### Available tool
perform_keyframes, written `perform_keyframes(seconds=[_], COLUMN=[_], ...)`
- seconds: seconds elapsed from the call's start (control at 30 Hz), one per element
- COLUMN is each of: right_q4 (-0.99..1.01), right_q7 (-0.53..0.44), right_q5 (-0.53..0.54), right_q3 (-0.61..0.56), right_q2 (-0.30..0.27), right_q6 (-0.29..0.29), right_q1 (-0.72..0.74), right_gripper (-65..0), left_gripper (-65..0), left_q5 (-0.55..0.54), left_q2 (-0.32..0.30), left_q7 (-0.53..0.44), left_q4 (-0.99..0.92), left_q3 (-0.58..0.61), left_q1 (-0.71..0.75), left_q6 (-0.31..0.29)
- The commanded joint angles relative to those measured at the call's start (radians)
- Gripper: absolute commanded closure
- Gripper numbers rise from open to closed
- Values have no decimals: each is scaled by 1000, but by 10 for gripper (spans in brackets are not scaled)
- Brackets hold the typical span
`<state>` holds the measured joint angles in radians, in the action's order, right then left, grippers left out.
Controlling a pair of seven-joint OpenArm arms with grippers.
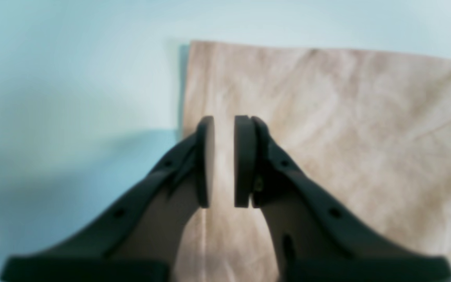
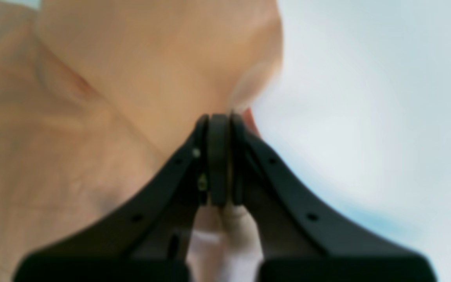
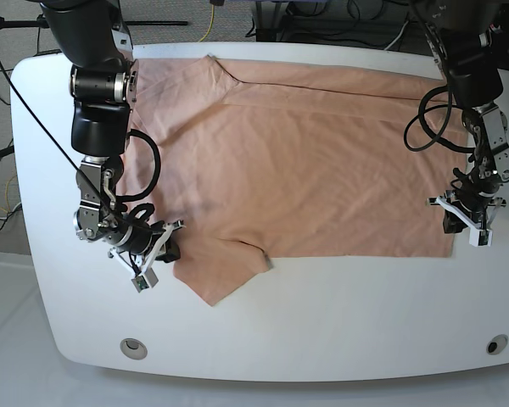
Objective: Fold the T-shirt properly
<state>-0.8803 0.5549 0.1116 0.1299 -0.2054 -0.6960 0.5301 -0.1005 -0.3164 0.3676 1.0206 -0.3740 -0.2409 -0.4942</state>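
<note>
The peach T-shirt (image 3: pixel 305 161) lies spread flat and wrinkled on the white table (image 3: pixel 322 322). My right gripper (image 3: pixel 168 244), at the left in the base view, is shut on the shirt's edge beside a sleeve. In the right wrist view its pads (image 2: pixel 219 115) press together with the cloth (image 2: pixel 92 98) bunched at the tips. My left gripper (image 3: pixel 452 225) hangs over the shirt's near right corner. In the left wrist view this gripper (image 1: pixel 224 117) has its jaws a narrow gap apart over the cloth (image 1: pixel 347 117), just inside the corner, and nothing shows pinched between them.
The table's curved front edge runs below the shirt, with a round hole near each front corner (image 3: pixel 134 346) (image 3: pixel 493 345). Cables and stands (image 3: pixel 322 21) sit behind the table. A black cable (image 3: pixel 424 127) loops beside the left arm.
</note>
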Motion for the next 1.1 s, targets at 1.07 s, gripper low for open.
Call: perform_keyframes(seconds=[1.07], right_q4=[-175], right_q7=[77], right_q5=[6], right_q3=[15], right_q2=[-5], right_q6=[-2], right_q1=[-47], right_gripper=[-5], left_gripper=[-170], left_q5=[-14], left_q2=[-20], left_q7=[20], left_q4=[181], left_q3=[-58], left_q1=[21], left_q6=[-8])
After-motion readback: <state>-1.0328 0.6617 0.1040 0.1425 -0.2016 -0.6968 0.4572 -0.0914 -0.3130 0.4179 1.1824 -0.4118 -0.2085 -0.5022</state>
